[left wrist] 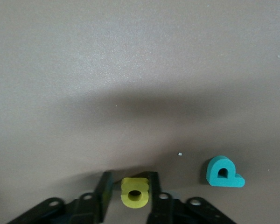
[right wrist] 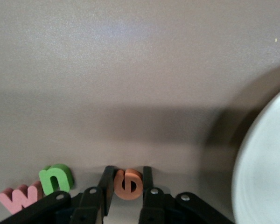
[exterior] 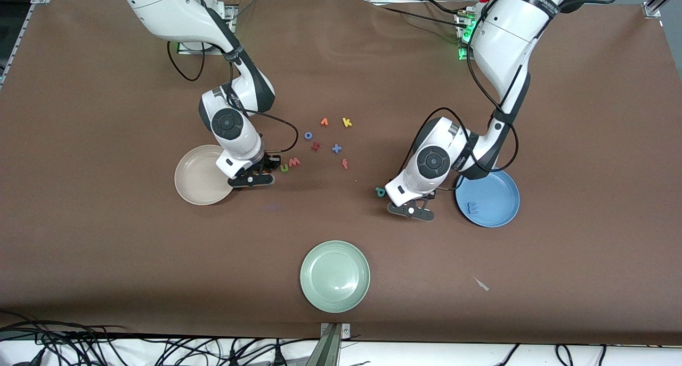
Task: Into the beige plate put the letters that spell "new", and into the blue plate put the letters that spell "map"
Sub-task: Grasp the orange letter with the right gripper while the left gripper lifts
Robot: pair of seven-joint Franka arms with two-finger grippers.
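I see a pale green plate (exterior: pixel 334 276) on the brown worktop (exterior: pixel 106 222), spare foam letters (exterior: pixel 335 148) scattered farther from my camera.

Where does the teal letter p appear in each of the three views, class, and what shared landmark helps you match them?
Front view: the teal p lies on the table beside the left gripper.
Left wrist view: the p lies beside the fingers closing on the yellow a.
Right wrist view: not in it.
Shared landmark: the left gripper.

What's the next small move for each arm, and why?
Probably lift both. The left gripper is closing on the yellow a, the right gripper is shut on the orange e, both down at the table. Then carry them to the blue plate and beige plate.
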